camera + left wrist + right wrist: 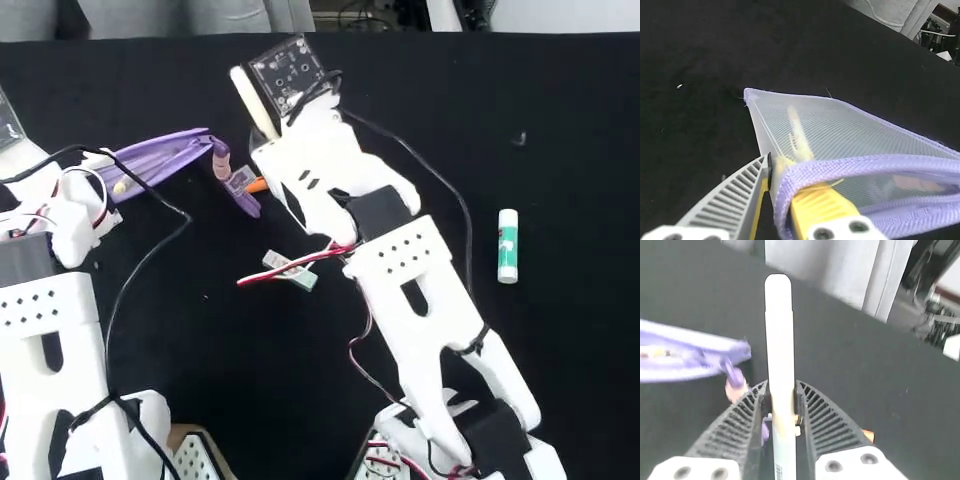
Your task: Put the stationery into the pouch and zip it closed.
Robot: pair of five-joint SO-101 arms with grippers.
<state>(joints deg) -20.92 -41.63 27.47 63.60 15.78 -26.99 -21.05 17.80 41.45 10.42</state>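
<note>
Right gripper point(781, 390): fingers clamped tight on white pen point(778, 330), which sticks out well past the tips. Left gripper point(776, 175): pinched on the purple rim of the mesh pouch point(850, 135). The pouch is held above the black table point(560, 120) by the left arm. Its zipper pull point(221, 160) is just beside the pen-holding gripper. Glue stick point(508, 245) lies well apart, beyond the right arm.

Bright, even room light casts only soft shadows.

Left end effector point(776, 167), right end effector point(781, 390) clamped
</note>
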